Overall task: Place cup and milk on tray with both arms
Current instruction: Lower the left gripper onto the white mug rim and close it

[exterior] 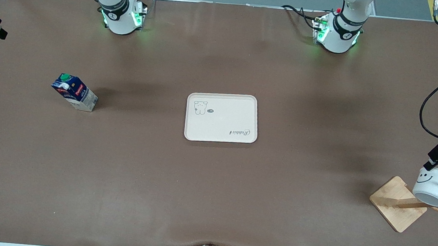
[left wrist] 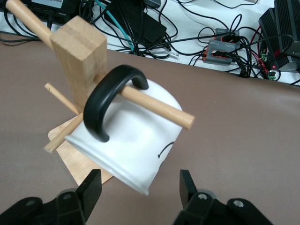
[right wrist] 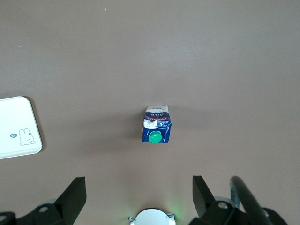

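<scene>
The cup (exterior: 434, 187) hangs by its black handle on a peg of a wooden stand (exterior: 398, 202) at the left arm's end of the table. My left gripper (exterior: 436, 162) is right at the cup. In the left wrist view my left gripper (left wrist: 139, 187) is open, and the cup (left wrist: 136, 145) has its rim edge just between the fingers (left wrist: 91, 187), not gripped. The milk (exterior: 73, 91) stands at the right arm's end. My right gripper (right wrist: 138, 190) is open and empty, high over the milk (right wrist: 157, 124). The tray (exterior: 221, 117) lies mid-table with nothing on it.
The stand's peg (left wrist: 154, 103) runs through the cup's handle (left wrist: 108, 103). Cables and boxes (left wrist: 220, 47) lie off the table edge by the stand. The tray's corner (right wrist: 18, 126) and the right arm's base (right wrist: 151, 216) show in the right wrist view.
</scene>
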Controlling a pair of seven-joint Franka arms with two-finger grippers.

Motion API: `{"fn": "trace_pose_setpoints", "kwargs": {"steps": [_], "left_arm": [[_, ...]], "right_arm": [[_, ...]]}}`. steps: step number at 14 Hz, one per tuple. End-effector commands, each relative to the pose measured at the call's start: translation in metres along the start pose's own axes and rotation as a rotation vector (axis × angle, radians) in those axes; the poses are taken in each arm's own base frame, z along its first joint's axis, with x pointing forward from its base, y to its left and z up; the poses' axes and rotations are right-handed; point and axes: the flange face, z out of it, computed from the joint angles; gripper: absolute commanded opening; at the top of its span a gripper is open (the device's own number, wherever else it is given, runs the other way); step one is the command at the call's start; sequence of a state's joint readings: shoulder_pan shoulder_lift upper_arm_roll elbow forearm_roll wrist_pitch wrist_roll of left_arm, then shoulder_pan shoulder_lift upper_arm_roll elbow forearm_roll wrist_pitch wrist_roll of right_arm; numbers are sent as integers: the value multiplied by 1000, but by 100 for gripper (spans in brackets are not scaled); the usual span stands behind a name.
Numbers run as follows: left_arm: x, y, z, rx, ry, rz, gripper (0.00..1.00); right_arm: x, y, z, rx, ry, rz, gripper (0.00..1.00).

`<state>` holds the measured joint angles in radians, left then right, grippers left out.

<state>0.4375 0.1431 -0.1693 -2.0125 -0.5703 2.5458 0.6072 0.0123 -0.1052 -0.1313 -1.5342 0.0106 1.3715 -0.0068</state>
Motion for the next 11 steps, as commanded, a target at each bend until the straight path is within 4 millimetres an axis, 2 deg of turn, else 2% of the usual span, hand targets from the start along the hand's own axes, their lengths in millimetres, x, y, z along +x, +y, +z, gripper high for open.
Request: {"fn": "trace_pose_setpoints", "kwargs": {"steps": [1, 4, 7, 9, 11], "left_arm": [[8, -1, 4, -14, 20, 19, 72], [10, -10, 13, -22, 20, 63, 66], [9, -8, 18, -51, 35, 60, 64], [10, -3, 20, -58, 35, 65, 56], [9, -1, 21, -60, 33, 69, 42]], "right_arm": [[-1, 4, -2, 15, 7, 18, 100], [-1, 4, -2, 15, 7, 18, 100], [-1, 4, -2, 15, 7, 20, 100], [-1, 6, -2, 15, 6, 23, 100], [0, 6, -1, 15, 6, 23, 100]]}}
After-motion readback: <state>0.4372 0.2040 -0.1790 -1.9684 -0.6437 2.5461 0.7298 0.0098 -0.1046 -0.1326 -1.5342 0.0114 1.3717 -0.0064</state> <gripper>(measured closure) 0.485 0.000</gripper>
